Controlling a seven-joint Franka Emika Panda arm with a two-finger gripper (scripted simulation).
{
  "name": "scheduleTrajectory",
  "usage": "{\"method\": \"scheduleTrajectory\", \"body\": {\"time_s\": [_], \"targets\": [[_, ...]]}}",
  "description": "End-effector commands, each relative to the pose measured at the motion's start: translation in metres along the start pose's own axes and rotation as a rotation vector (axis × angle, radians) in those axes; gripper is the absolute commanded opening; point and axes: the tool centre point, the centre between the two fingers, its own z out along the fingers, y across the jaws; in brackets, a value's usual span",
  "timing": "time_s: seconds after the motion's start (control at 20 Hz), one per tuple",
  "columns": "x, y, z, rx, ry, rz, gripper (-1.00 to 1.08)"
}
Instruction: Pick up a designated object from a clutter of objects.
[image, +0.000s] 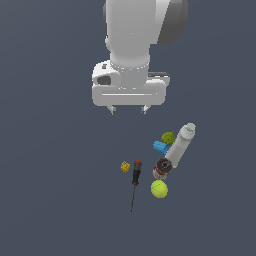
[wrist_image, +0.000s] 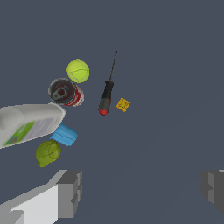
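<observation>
Flat, even simulator light, sharp in both views.
The dark grey-blue floor (image: 50, 200) carries no cast shadows or glare; the white arm (image: 129, 45) is brightest at upper centre of the exterior view, softly shaded toward its edges. No blur or edge distortion.

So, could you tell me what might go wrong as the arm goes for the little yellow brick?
The brick lies right beside the screwdriver, so a finger of the open gripper might land on the handle or knock it. The brick is also tiny, so it could slip out as the jaws close. The gripper hangs well above it, so any sideways misalignment during the descent matters.
</observation>
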Motion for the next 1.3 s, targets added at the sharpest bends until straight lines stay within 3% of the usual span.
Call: {"method": "scheduleTrajectory", "body": {"time_s": [0.0,0.4,0.7,1.25], "targets": [[0.0,0.0,0.0,0.0,0.0,0.0,1.0],[0.002,-0.023,-0.009,0.002,0.002,-0.063,1.0],[0.003,-0.023,-0.008,0.002,0.002,-0.061,1.0],[0.027,-0.017,0.04,0.012,0.002,0.061,1.0]]}}
